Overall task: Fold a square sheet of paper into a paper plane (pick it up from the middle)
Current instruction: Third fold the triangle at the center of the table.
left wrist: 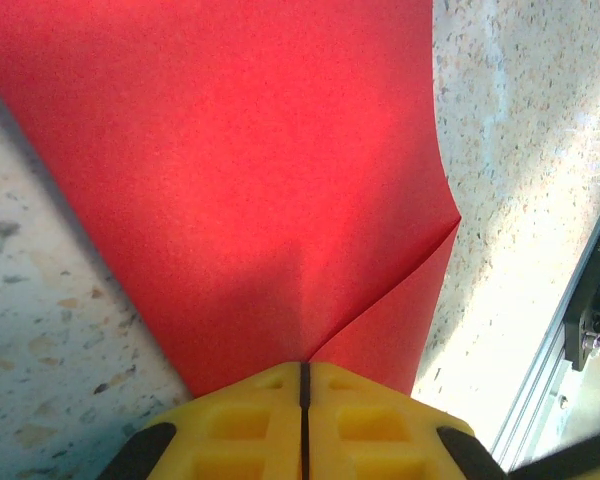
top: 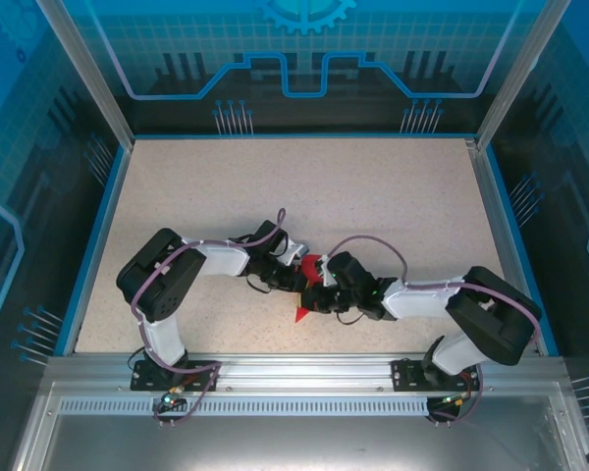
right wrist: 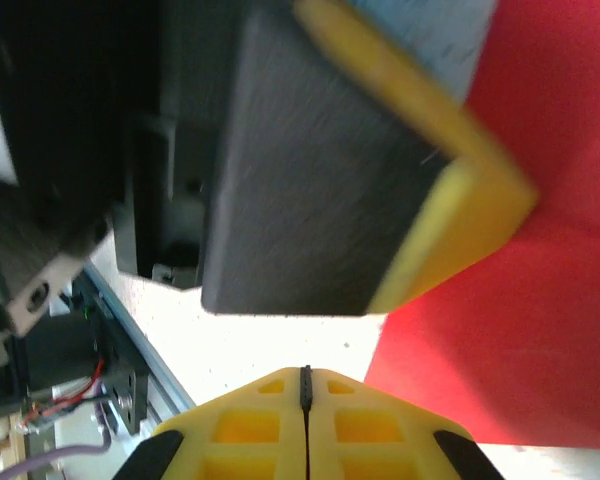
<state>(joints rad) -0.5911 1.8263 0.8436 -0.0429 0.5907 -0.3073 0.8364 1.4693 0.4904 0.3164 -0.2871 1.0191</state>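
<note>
1. Two arms of mine meet in the middle of the speckled beige tabletop (top: pixel 373 196), nearer the front edge than the back.
2. My left gripper (top: pixel 294 279) has its yellow fingers pressed together with just a thin seam between them. In its wrist view (left wrist: pixel 303 368) the sheet of thin bright red paper (left wrist: pixel 240 180) runs right down into the fingertips, so it looks clamped on the sheet's edge.
3. A crease in the sheet slants from the fingertips up to the right edge.
4. My right gripper (top: pixel 322 297) is closed too (right wrist: pixel 305 372), fingers touching. Honestly I can't tell whether any paper is caught between them.
5. From the right wrist, one of the left gripper's fingers (right wrist: pixel 330 180) sits just ahead, black face with yellow edging, and the red sheet (right wrist: pixel 500 330) is off to the right.
6. From above, the sheet (top: pixel 312 265) lies between the two grippers, with a pointed red tip (top: pixel 299 316) poking out toward the near side.
7. Around the table: a blue border strip (top: pixel 96 245), a silver aluminium rail (top: pixel 294 368) along the front where both bases are bolted, aluminium corner posts (top: pixel 83 69), and clear panels with blue circuit-style graphics (top: pixel 304 49).
8. Purple cables (top: pixel 373 240) loop along both arms.
</note>
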